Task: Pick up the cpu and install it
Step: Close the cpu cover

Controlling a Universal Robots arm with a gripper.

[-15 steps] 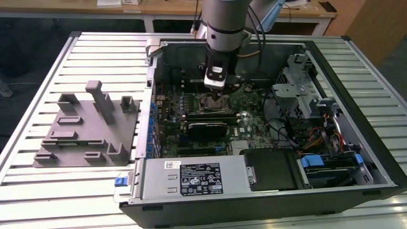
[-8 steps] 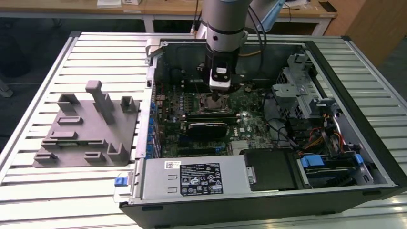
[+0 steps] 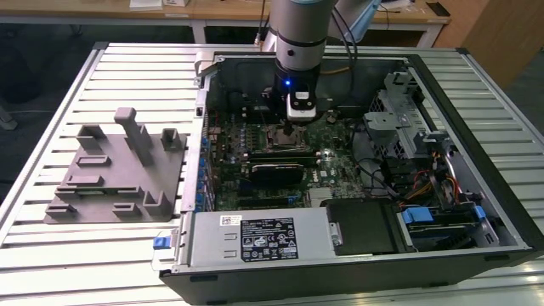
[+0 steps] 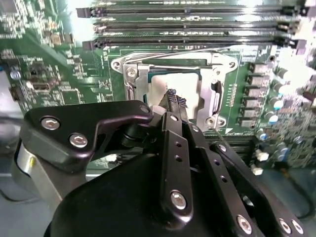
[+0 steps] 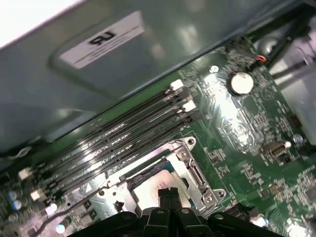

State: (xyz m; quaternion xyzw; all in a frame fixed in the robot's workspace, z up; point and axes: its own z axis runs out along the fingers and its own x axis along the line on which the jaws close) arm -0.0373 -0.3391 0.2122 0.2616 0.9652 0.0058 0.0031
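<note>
The claw (image 3: 289, 131), fingertips together, stands at upper centre of the exterior view, over the socket (image 4: 132, 79) in which the cpu (image 4: 185, 84) lies flat. The chip is judged light, stiff and fragile underneath, and best held by opposite edges.

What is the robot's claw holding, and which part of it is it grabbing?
Nothing, it seems. The gripper has its fingertips pressed together with nothing between them, right above the cpu, which lies flat in the socket.
</note>
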